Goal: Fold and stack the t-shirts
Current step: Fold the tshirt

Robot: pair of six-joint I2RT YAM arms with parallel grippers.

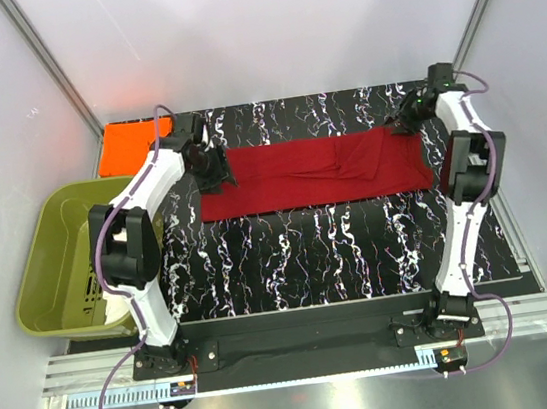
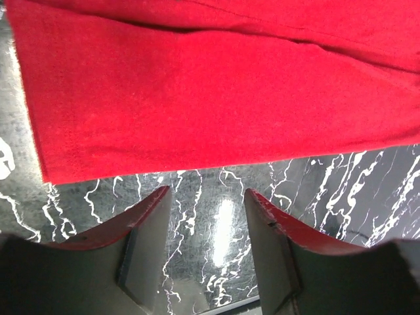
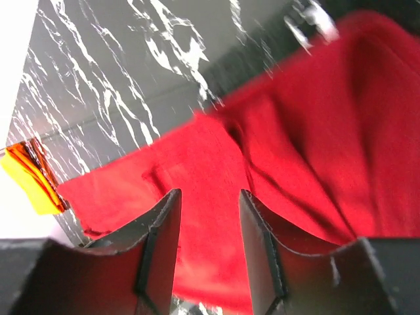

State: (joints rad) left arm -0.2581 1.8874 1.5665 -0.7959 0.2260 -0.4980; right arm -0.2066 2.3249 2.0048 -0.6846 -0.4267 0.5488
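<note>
The crimson red t-shirt (image 1: 315, 171) lies folded into a long strip across the far half of the black marbled table (image 1: 340, 246). The orange t-shirt (image 1: 134, 144) lies folded at the far left corner. My left gripper (image 1: 219, 169) is open and empty just off the strip's left end; the left wrist view shows the red cloth (image 2: 216, 92) ahead of the gripper (image 2: 207, 197) over bare table. My right gripper (image 1: 402, 124) is open above the strip's right end; the right wrist view shows rumpled red cloth (image 3: 295, 151) beneath the gripper (image 3: 209, 197) and the orange shirt (image 3: 29, 174) far off.
An olive-green plastic tub (image 1: 59, 263) stands off the table's left edge, beside the left arm. White enclosure walls close in the back and sides. The arm bases sit on a rail at the near edge.
</note>
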